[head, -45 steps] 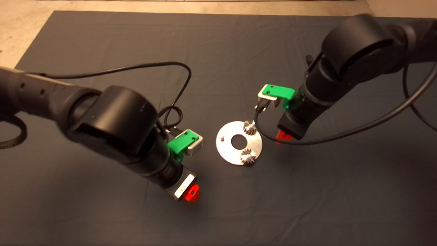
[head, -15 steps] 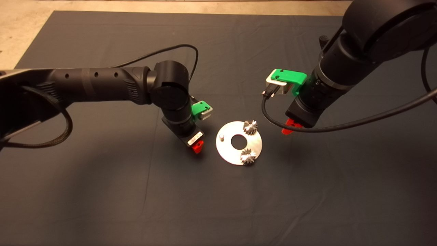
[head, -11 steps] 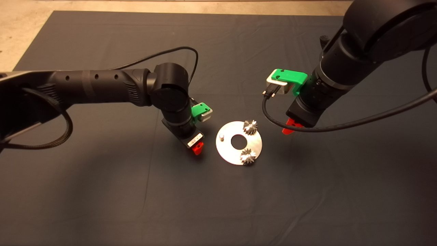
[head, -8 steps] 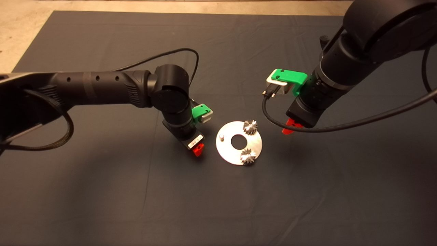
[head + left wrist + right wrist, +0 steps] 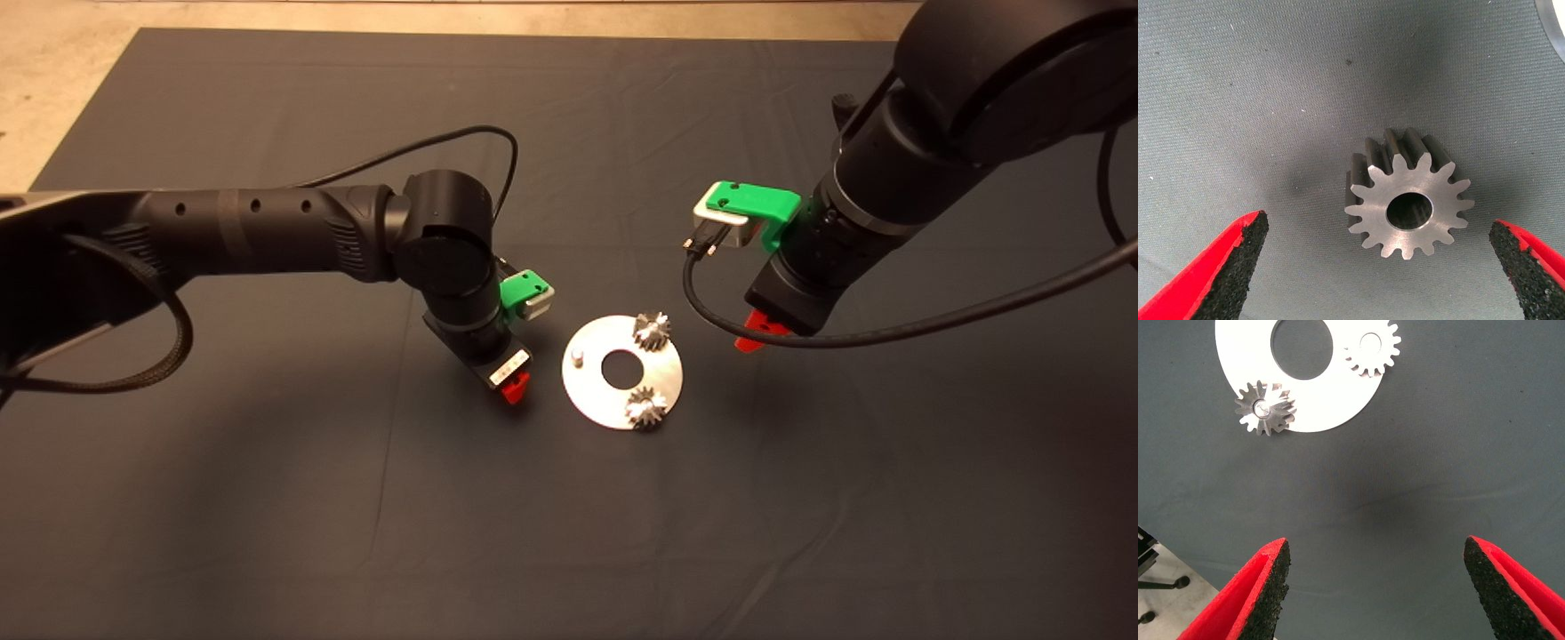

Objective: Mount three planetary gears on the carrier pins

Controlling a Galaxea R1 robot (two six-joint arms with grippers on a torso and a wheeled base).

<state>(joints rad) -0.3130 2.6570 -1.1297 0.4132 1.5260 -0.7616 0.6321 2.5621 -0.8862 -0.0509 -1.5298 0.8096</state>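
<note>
The right gripper (image 5: 1375, 587) is hovering over the dark grey fabric mat (image 5: 1451, 453), its two red fingers (image 5: 1245, 593) with rough black pads spread wide apart and gripping nothing. Beyond them, the flat round shiny metal disc (image 5: 1331, 400) with a large centre hole is lying on the mat. Two small toothed silver gears are sitting on its rim, one (image 5: 1263, 408) showing a pin end at its centre, the other (image 5: 1371, 348) gleaming bright. A strip of pale floor (image 5: 1168, 587) is showing past the mat's edge.

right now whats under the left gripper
The third planetary gear lies flat on the dark mat, between the open left gripper fingers. In the head view the gripper covers it.
</note>
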